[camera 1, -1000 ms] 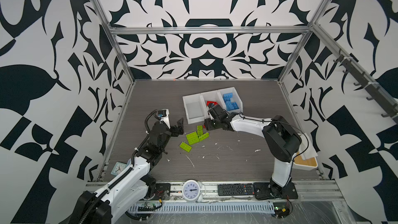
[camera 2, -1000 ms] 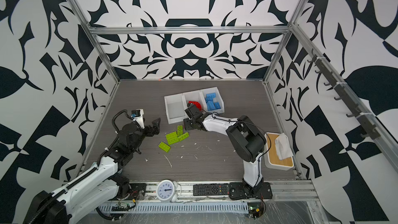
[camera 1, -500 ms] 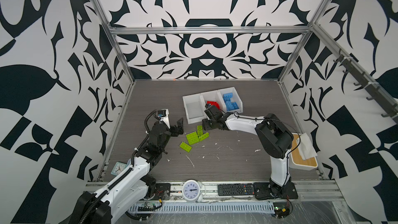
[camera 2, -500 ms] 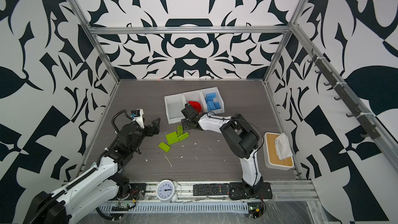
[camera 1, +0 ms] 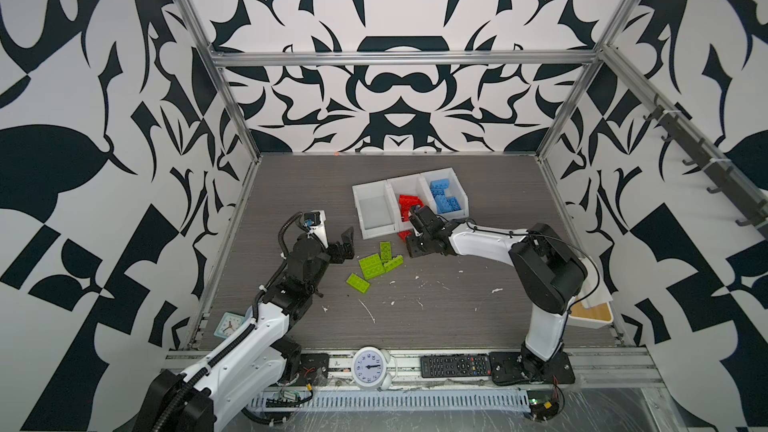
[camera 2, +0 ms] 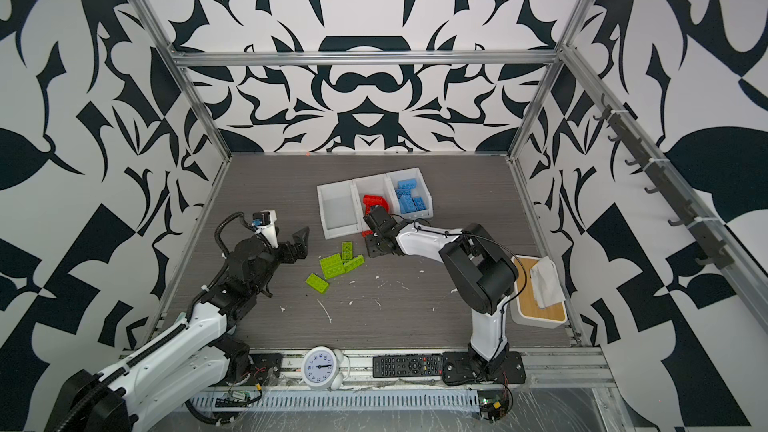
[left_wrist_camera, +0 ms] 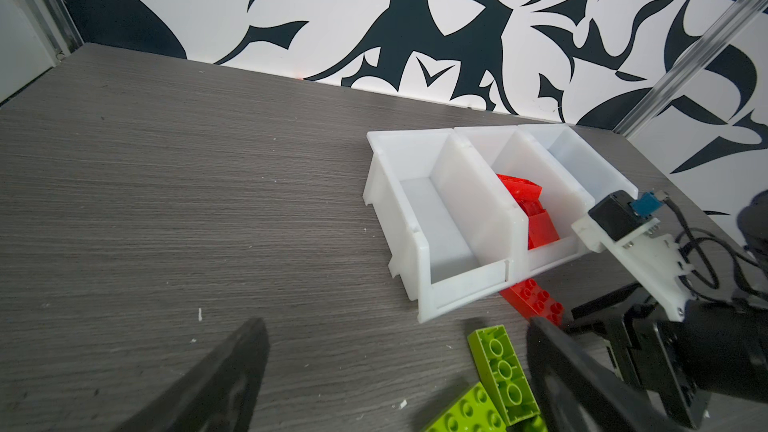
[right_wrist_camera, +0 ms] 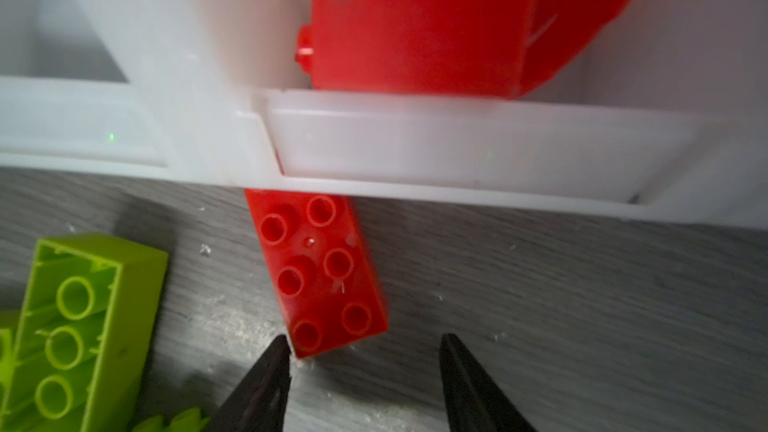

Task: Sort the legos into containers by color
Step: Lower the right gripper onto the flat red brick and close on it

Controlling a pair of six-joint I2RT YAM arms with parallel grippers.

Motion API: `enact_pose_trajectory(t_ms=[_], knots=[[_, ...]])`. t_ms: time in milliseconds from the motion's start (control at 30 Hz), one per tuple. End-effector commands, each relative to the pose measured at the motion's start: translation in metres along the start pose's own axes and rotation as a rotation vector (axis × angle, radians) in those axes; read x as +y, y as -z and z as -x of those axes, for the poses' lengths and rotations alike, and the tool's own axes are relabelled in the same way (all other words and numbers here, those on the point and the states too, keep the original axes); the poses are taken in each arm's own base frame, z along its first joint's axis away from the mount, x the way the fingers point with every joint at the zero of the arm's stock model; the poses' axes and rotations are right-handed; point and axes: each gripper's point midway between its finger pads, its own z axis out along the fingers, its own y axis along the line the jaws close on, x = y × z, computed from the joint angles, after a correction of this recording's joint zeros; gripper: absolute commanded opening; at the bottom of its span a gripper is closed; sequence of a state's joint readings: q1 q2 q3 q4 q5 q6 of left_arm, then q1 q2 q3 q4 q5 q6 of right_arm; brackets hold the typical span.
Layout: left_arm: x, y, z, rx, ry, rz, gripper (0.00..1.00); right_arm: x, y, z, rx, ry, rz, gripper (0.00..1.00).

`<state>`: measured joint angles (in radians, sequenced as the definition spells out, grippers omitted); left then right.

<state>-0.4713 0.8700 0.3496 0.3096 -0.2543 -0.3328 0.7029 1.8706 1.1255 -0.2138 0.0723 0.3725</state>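
Pointing at the front of the bins (camera 1: 390, 197), the right gripper (right_wrist_camera: 365, 340) is held low over the table with its jaws parted and nothing between them. A loose red brick (right_wrist_camera: 322, 272) is seen studs-up on the table just ahead of the tips, its far end tucked under the sloped front of the middle bin (right_wrist_camera: 457, 147). Whether a tip touches it cannot be told. More red pieces (camera 1: 409, 203) are held in that middle bin, and blue bricks (camera 1: 444, 199) in the bin at the right end of the row. Four green bricks (camera 1: 372, 265) are spread on the table just in front of the bins. The left gripper (camera 1: 347, 243) is held beside them, jaws spread wide, nothing gripped.
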Motion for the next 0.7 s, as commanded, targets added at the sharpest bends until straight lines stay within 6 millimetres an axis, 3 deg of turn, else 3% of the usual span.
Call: enact_pose_trajectory(t_ms=[0, 267, 667], knots=[[0.003, 0.000, -0.005, 0.008, -0.001, 0.009, 0.99, 0.014, 0.002, 0.018, -0.030, 0.071, 0.036, 0.61], [0.004, 0.001, -0.004, 0.001, 0.000, 0.011, 0.99, 0.015, -0.006, 0.026, -0.031, 0.145, 0.023, 0.57], [0.005, 0.001, -0.004, 0.005, 0.001, 0.017, 1.00, 0.010, -0.002, 0.018, -0.023, 0.147, 0.009, 0.36]])
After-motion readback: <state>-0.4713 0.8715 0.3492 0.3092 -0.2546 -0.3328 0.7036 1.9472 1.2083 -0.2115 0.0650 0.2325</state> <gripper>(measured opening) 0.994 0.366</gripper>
